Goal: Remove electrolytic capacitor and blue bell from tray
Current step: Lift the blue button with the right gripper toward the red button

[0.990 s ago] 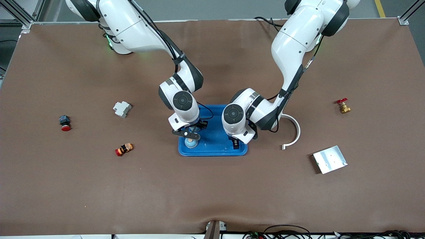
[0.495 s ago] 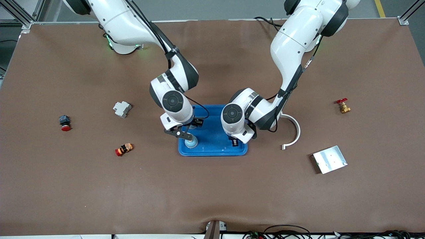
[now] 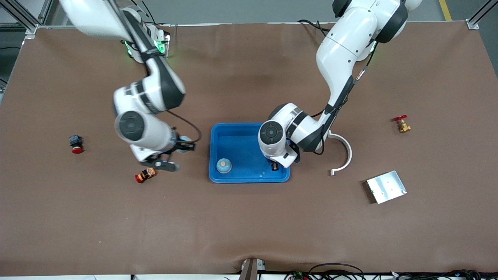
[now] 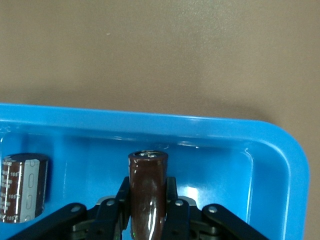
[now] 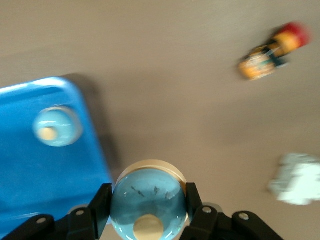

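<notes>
My left gripper is low inside the blue tray, at the corner toward the left arm's end. In the left wrist view the left gripper is shut on a slim brown capacitor. A second, fatter capacitor stands beside it in the tray. My right gripper hangs over bare table beside the tray, toward the right arm's end. The right gripper is shut on a light blue domed bell. Another bell sits in the tray.
A red and orange part lies just under the right gripper. A red push button is farther toward the right arm's end. A white curved piece, a metal plate and a brass valve lie toward the left arm's end.
The right arm has swung out of the tray toward its own end of the table, carrying a bell. The left gripper has shut on the slim capacitor and stayed in place.
</notes>
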Motion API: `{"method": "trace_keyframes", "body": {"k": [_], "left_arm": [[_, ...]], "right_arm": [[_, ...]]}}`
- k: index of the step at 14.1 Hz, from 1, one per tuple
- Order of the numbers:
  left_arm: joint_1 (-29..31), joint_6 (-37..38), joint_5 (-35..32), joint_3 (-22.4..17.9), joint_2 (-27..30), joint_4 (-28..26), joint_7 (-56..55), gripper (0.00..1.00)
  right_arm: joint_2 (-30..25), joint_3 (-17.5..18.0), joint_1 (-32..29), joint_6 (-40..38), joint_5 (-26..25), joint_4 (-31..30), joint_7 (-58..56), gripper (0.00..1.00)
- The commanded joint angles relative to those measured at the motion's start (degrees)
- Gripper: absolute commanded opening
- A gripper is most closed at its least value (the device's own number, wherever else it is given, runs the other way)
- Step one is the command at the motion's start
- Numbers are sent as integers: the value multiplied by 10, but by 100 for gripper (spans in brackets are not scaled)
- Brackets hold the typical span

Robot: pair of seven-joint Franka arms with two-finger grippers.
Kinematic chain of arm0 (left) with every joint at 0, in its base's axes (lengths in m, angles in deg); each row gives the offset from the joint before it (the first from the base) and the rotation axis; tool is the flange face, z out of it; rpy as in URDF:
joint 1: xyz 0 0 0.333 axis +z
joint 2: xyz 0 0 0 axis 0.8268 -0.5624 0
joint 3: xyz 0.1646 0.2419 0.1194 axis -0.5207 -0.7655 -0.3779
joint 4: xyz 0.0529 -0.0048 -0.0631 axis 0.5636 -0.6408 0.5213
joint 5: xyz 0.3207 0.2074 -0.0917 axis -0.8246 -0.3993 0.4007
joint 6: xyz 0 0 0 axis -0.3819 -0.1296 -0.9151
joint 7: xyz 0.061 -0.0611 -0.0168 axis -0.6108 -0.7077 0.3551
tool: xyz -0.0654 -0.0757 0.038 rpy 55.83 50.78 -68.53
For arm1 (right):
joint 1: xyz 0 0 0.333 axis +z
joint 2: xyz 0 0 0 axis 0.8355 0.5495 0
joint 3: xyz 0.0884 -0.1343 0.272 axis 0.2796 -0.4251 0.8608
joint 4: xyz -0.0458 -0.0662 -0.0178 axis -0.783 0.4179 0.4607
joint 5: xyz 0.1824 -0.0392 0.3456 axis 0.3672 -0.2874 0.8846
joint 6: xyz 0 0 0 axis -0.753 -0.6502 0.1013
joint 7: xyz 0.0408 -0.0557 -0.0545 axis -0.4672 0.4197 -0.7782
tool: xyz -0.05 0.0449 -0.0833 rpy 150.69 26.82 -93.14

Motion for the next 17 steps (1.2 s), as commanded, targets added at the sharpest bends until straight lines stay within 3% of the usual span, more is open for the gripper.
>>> {"method": "trace_keyframes", "body": {"k": [1, 5, 9, 13, 17], "left_arm": [[-10, -4, -12, -10, -3, 13, 8, 0], [-10, 14, -37, -8, 27, 14, 23, 0], [-7, 38, -32, 0, 69, 14, 141, 0], [-1, 81, -31, 16, 103, 7, 314, 0], [4, 93, -29, 17, 131, -27, 494, 0]], "right_arm": [[-46, 13, -74, -15, -7, -67, -87, 10], [-66, 11, -187, -6, -54, -109, -264, 10], [-63, 4, -274, 61, -107, -160, -402, 9], [-58, -43, -287, 177, -113, -232, -485, 8], [-45, -44, -287, 211, -113, -252, -492, 9]]}}
